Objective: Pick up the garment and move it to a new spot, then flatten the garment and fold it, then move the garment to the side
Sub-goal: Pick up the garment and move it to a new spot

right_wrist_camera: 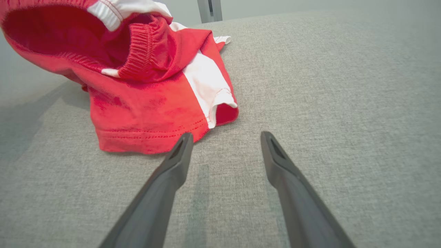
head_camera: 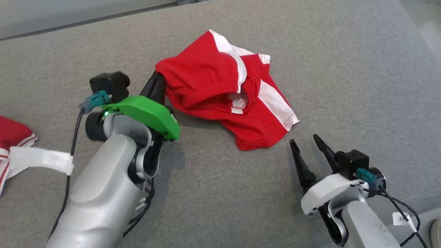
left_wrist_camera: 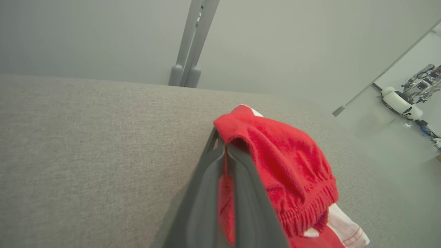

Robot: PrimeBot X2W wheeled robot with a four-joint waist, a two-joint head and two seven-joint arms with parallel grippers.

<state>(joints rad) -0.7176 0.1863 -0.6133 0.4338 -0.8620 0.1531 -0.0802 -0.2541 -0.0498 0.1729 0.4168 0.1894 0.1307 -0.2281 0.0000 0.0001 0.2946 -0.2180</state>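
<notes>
The garment (head_camera: 220,89) is a pair of red shorts with white side stripes, crumpled on the grey fabric surface (head_camera: 310,51). My left gripper (head_camera: 159,76) is shut on its left waistband corner, lifting that edge; in the left wrist view the red cloth (left_wrist_camera: 282,172) drapes over the closed fingers (left_wrist_camera: 241,193). My right gripper (head_camera: 305,140) stands open just off the garment's lower right hem, with nothing between its fingers. From the right wrist, the hem (right_wrist_camera: 151,134) lies just ahead and left of the spread fingertips (right_wrist_camera: 184,141).
Another red and white cloth (head_camera: 13,144) lies at the far left edge. The grey surface ends at a back edge against a pale wall (left_wrist_camera: 103,34) with a grey post (left_wrist_camera: 193,41). Another robot (left_wrist_camera: 406,100) stands in the distance.
</notes>
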